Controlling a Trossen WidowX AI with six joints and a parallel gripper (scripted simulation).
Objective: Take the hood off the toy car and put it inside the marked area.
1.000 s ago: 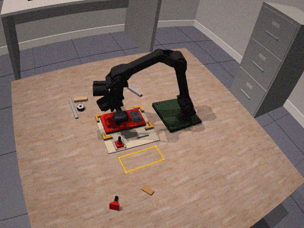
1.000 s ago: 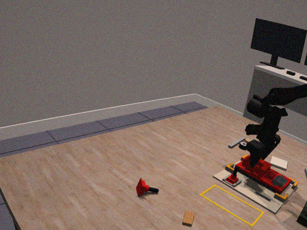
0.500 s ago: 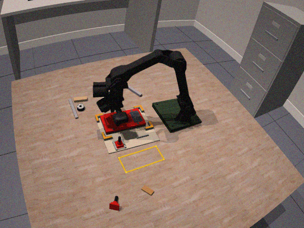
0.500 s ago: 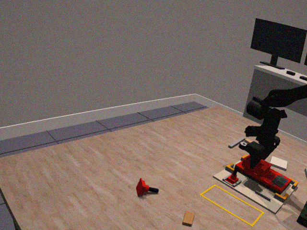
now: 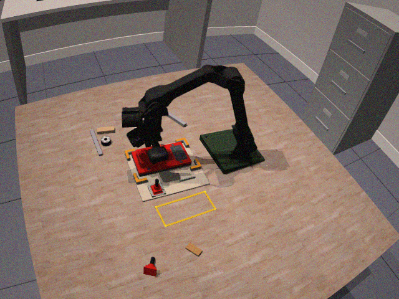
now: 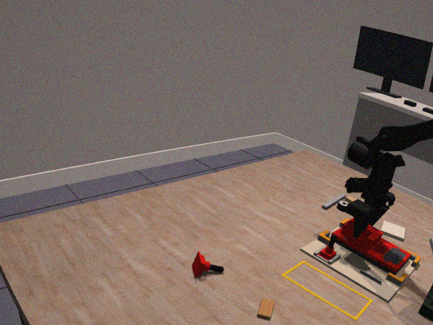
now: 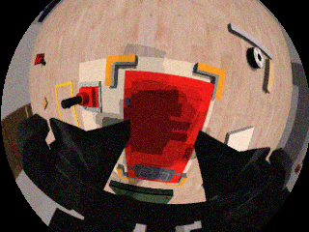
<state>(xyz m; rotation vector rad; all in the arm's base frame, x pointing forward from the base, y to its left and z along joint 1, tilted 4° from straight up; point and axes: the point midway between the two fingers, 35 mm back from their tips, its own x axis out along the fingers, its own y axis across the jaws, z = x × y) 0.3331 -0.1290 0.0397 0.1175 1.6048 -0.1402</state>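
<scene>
The red toy car [image 5: 183,162] [image 6: 402,265] sits between orange corner brackets on a pale board. Its hood [image 6: 373,235] [image 7: 159,116] is a raised red block on top, seated on the car as far as can be seen. My gripper [image 5: 158,155] [image 6: 358,229] [image 7: 163,128] points down and is shut on the hood, one finger on each side. In the top view the gripper hides much of the hood. The marked area [image 5: 180,199] [image 6: 337,280] [image 7: 64,84] is a yellow outline on the table beside the board; nothing lies inside it.
A red piece with a black handle [image 5: 156,187] [image 6: 327,252] [image 7: 88,97] stands on the board [image 5: 174,190] between car and outline. A similar piece [image 5: 150,268] [image 6: 199,265] and a wooden block [image 5: 194,249] [image 6: 265,308] lie farther out. A black-and-white wheel [image 5: 105,140] [image 7: 256,57] lies beyond the car.
</scene>
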